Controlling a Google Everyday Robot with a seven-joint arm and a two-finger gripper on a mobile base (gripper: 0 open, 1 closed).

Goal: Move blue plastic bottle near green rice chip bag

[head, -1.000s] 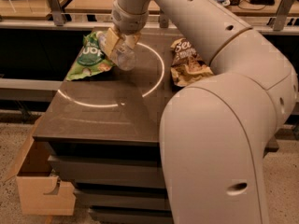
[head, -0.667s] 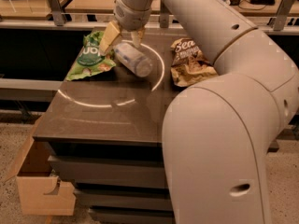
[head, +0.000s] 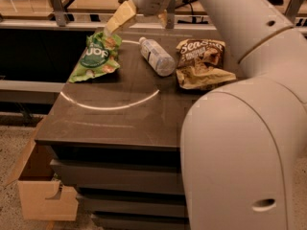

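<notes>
The blue plastic bottle (head: 157, 56) lies on its side on the dark table (head: 120, 123), cap pointing to the back left. The green rice chip bag (head: 93, 56) lies a short way to its left, with a small gap between them. My gripper (head: 141, 19) hangs above the table's back edge, over the gap between bag and bottle. It is open and empty, with one cream finger (head: 120, 17) over the bag's top corner. My arm fills the right side of the view.
A brown and cream chip bag (head: 201, 61) lies just right of the bottle. A white arc (head: 110, 104) of light is reflected in the tabletop. An open cardboard box (head: 43, 195) stands on the floor at the lower left. A rail (head: 57, 8) and counter run behind the table.
My gripper held the bottle by the green bag, set it down on its side, let go and rose toward the back. The bottle now rests alone on the table.
</notes>
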